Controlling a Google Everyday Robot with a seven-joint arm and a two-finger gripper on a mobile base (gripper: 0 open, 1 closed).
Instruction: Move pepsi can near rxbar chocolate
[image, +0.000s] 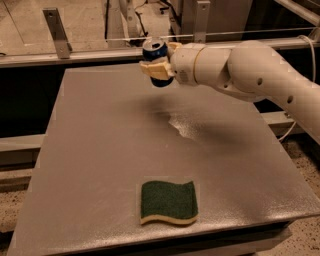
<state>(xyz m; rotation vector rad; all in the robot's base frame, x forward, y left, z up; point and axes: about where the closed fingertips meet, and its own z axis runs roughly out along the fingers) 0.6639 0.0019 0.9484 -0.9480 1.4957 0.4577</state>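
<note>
The pepsi can (154, 51) is a small blue can with a silver top, held in the air above the far part of the grey table (100, 150). My gripper (157, 64) is shut on the can, with a pale finger (152, 68) across its front, at the end of the white arm (240, 70) that reaches in from the right. The rxbar chocolate is not in view.
A green sponge with a yellow underside (168, 201) lies near the table's front edge. A metal rail with upright posts (55, 32) runs behind the table's far edge. The table's right and front edges drop to the floor.
</note>
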